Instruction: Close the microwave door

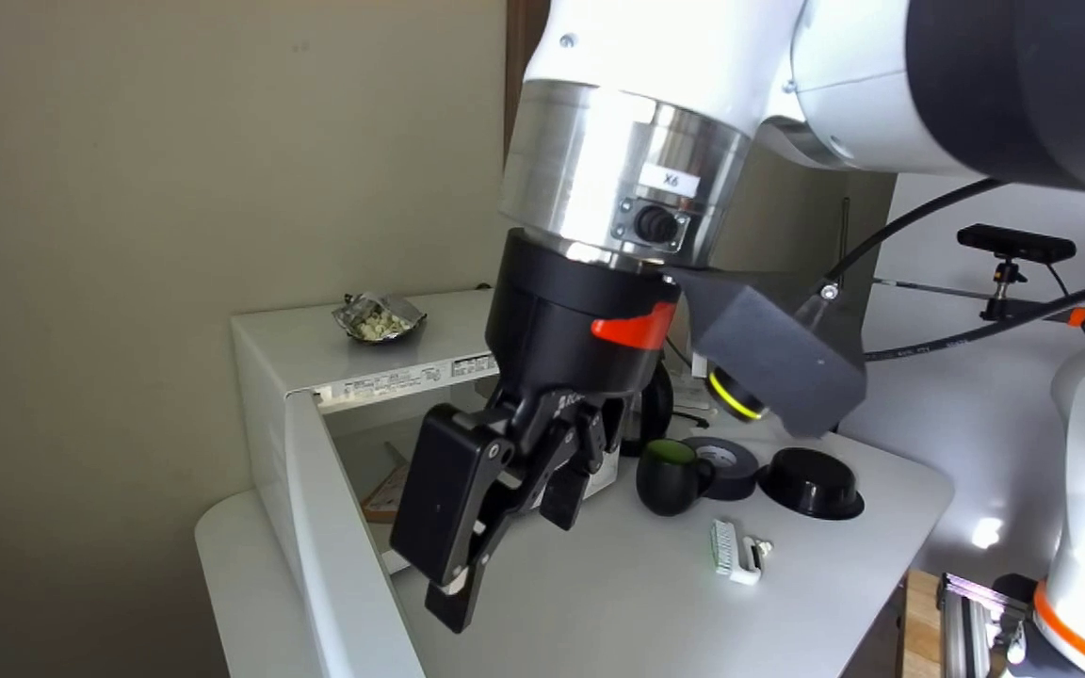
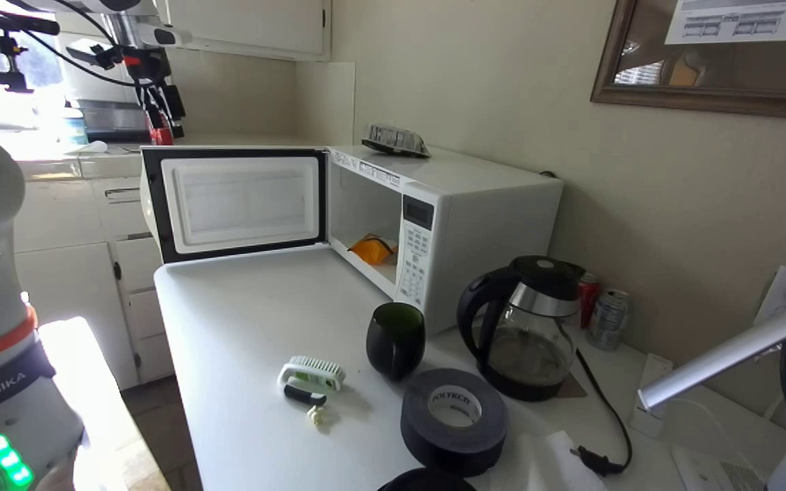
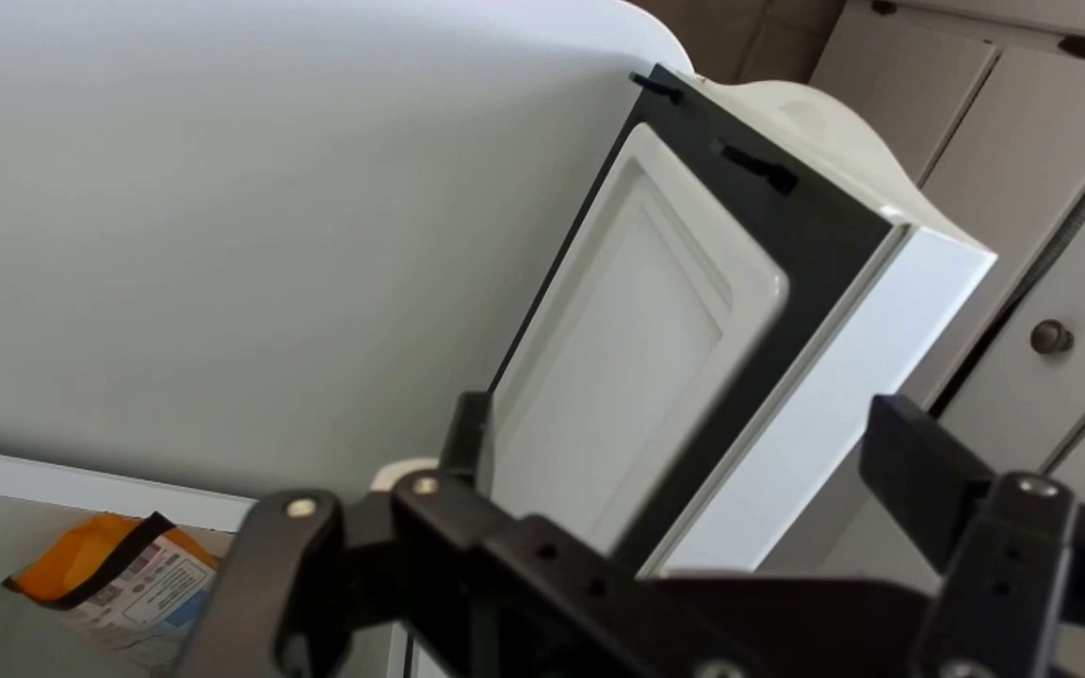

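microwave door (image 2: 239,204): wide open, swung out to the left of the microwave (image 2: 495,218) in an ext. view, inner face showing.
end effector (image 3: 679,433): fingers (image 3: 924,461) well apart, no grip on anything; near the door's upper edge, w/ one finger per side in the wrist view. contact hard to tell, looks like none.
door, done so far: none of the closing itself, imo; only positioning at the door looks done.
door, left to do: basically all of it; prob. get onto the outer face, push round to the right till it meets the microwave front, then a last press to latch.
pouch (image 2: 372,249): in the microwave, just behind the front rim; prob. ok, can't tell if it'd snag.
mug (image 2: 393,341): on the desk (image 2: 263,300), near the microwave's right front corner; poss. close to the door's path late in the swing.
brush (image 2: 314,367) + tape (image 2: 447,443): nearer side of the desk, prob. outside the swing.
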